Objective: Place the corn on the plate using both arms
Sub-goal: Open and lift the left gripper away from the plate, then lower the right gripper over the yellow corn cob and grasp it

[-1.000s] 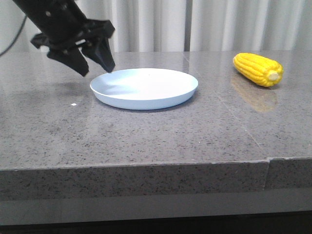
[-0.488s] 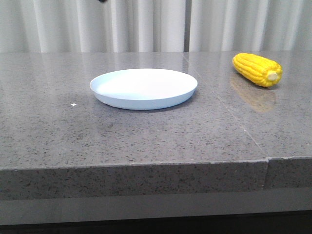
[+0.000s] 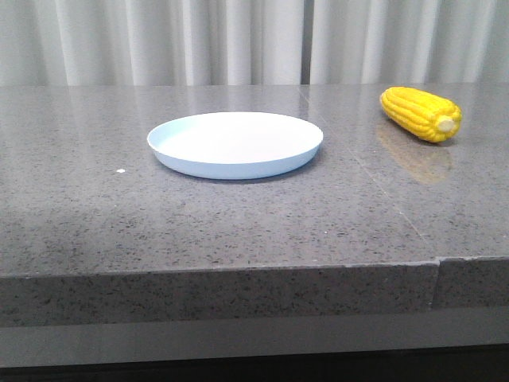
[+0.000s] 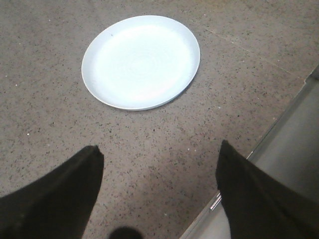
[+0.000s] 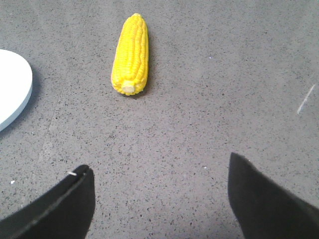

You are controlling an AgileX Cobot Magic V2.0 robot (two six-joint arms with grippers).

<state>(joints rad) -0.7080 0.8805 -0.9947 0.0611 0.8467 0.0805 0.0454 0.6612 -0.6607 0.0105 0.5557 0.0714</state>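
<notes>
The pale blue-white plate point(image 3: 235, 143) lies empty on the grey stone table, left of centre; it also shows in the left wrist view point(image 4: 140, 60) and at the edge of the right wrist view point(image 5: 12, 89). The yellow corn point(image 3: 420, 113) lies on the table at the far right, well apart from the plate, its pale stub end facing the front; it shows in the right wrist view point(image 5: 131, 54). My left gripper point(image 4: 159, 152) is open and empty, high above the table short of the plate. My right gripper point(image 5: 160, 172) is open and empty, short of the corn. Neither gripper shows in the front view.
The table's front edge point(image 3: 238, 270) runs across the front view, with a seam point(image 3: 437, 263) at the right. Its edge also shows beside my left gripper point(image 4: 279, 139). White curtains point(image 3: 238, 40) hang behind the table.
The left arm, which hung over the plate's left rim one second ago, has risen out of the front view. Plate and corn have not moved.
</notes>
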